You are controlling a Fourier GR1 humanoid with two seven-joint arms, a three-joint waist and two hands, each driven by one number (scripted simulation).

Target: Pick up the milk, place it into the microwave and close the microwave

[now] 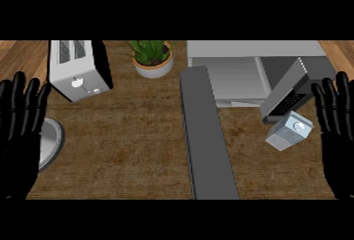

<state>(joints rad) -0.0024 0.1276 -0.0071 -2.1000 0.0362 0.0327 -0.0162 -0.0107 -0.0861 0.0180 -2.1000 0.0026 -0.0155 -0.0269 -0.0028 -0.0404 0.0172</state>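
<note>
The milk carton point(290, 131), grey-white with a round cap, stands on the brown counter at the right, just in front of the microwave's control panel. The microwave point(235, 65) sits at the back right with its inside showing. My right hand point(336, 117) is at the right edge, open with fingers up, a little to the right of the carton and not touching it. At the left edge my left hand point(19, 122) is open too, fingers up.
A silver toaster point(77, 70) stands at the back left and a potted plant point(152, 58) at the back middle. A long dark grey bar point(206, 140) runs down the counter's middle. A grey plate point(50, 140) lies at the left, partly behind my left hand.
</note>
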